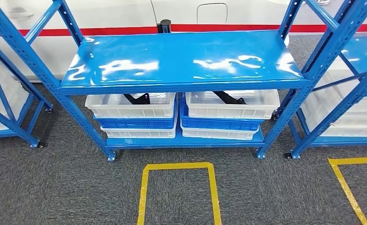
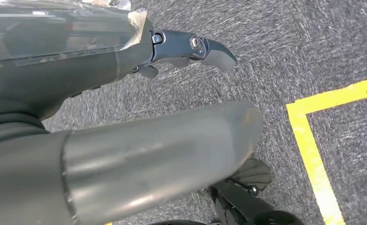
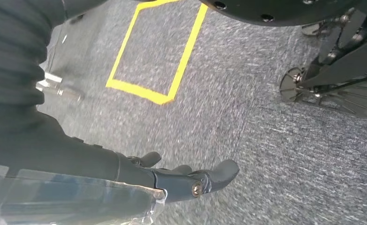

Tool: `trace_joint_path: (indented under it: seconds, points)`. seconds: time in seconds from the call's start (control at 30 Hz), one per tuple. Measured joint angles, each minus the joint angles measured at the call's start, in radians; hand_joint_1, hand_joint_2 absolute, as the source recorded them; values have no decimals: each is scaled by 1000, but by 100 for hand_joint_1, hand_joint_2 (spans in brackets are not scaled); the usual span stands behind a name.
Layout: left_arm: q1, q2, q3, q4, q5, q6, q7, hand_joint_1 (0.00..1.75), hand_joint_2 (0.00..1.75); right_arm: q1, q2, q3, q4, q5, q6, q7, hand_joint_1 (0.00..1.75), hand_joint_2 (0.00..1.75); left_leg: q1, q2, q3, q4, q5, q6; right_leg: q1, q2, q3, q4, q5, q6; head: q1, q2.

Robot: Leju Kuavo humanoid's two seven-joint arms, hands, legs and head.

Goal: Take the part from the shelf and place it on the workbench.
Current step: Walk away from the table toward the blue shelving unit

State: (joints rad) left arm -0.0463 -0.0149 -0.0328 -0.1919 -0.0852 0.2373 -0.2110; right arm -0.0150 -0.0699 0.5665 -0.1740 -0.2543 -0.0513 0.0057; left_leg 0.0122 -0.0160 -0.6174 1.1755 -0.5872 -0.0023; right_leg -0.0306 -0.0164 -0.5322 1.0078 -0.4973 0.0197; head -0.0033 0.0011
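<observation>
- Straight ahead of me stands the blue shelf [image 1: 181, 61], its upper deck bare and glossy; a yellow floor marking [image 1: 178, 187] lies just in front on the carpet.
- Under that deck sit stacked white and blue bins [image 1: 132, 115]; dark parts [image 1: 137, 98] lie in the two top ones.
- I judge this the approach step: next I must reach low under the deck.
- My left hand [image 2: 191, 49] and right hand [image 3: 191, 180] hang over the carpet, fingers loosely apart, holding nothing.
- Each part's shape is mostly hidden by the deck.

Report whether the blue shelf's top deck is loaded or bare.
Bare: the glossy blue metal top deck shows only light reflections, nothing resting on it.
</observation>
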Motion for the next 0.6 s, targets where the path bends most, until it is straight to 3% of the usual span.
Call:
trace_joint_path:
  seconds: [0.07, 0.1, 0.17, 0.2, 0.23, 0.3, 0.37, 0.4, 0.43, 0.47, 0.53, 0.6]
  points:
    - [1, 0, 0, 0, 0, 0, 0, 0, 0, 1, 0, 0, 0, 0, 0, 0, 0, 175, 1, 10, -64, 107, -30, -3, 4, -24, 2, 0, -4, -6, 0, 0]
    - [2, 0, 0, 0, 0, 0, 0, 0, 0, 1, 1, 0, 0, 0, 0, 0, 0, 175, 1, 12, -73, 113, -19, -2, 5, -34, 4, 0, -6, -7, 0, 0]
    - [4, 1, 0, 0, 0, 0, 0, 0, 0, 0, 2, 0, 0, -1, -1, 0, 0, 175, 1, 28, -32, 17, 50, 4, 6, -55, 10, 0, -12, -5, 0, 0]
    - [3, 1, 0, 0, 0, 0, 0, 0, 0, 0, 2, 0, 0, -1, -1, 0, 0, 175, -2, 51, 1, -51, 79, 8, 8, -64, 14, 0, -16, -2, 0, 0]
    - [1, 1, 0, 0, 1, 0, 0, 0, 0, -1, 2, 0, 0, -1, -2, 0, 0, 175, -5, 68, 27, -106, 99, 12, 12, -74, 17, 1, -20, 3, 0, 0]
    - [-3, 1, 0, 0, 1, 0, -1, 0, 0, -2, 2, 0, 0, -1, -3, -1, 0, 175, -12, 81, 46, -148, 102, 18, 19, -92, 23, -1, -28, 14, 3, 0]
    - [-2, 0, 0, 0, 2, 0, -1, 0, 0, -6, 2, 0, 0, -1, -8, -1, 0, 87, -13, 58, 46, -152, 106, 29, 19, -101, 32, -3, -33, 25, 4, 0]
    - [-1, 0, 0, 0, 4, -1, 2, 0, 0, -7, 1, 0, 0, -3, -14, -2, 0, 44, -11, 49, 49, -156, 109, 36, 17, -83, 31, 7, -41, 29, 5, 0]
    - [-1, 0, 0, 0, 7, -1, 7, 0, 44, -7, 1, 0, 0, -5, -21, -3, 0, 0, -9, 40, 51, -160, 113, 43, 16, -57, 19, 38, -58, 29, 6, 0]
    - [-2, -1, 0, 0, 10, -2, 11, 0, 87, -6, 1, 0, 0, -7, -29, -4, 0, 0, -6, 34, 53, -162, 116, 48, 15, -26, -3, 83, -81, 27, 8, 0]
    - [-4, 0, 0, 0, 14, -2, 17, 0, 175, -4, 1, 0, 0, -11, -38, -6, 0, 87, -7, 21, 52, -162, 116, 54, 15, 6, -62, 197, -128, 19, 10, 0]
    - [-3, -1, 0, 0, 17, -3, 18, 0, 175, -1, 1, 0, 0, -15, -44, -6, 0, 175, -9, 7, 54, -161, 114, 55, 15, 11, -110, 272, -142, 25, 10, 0]
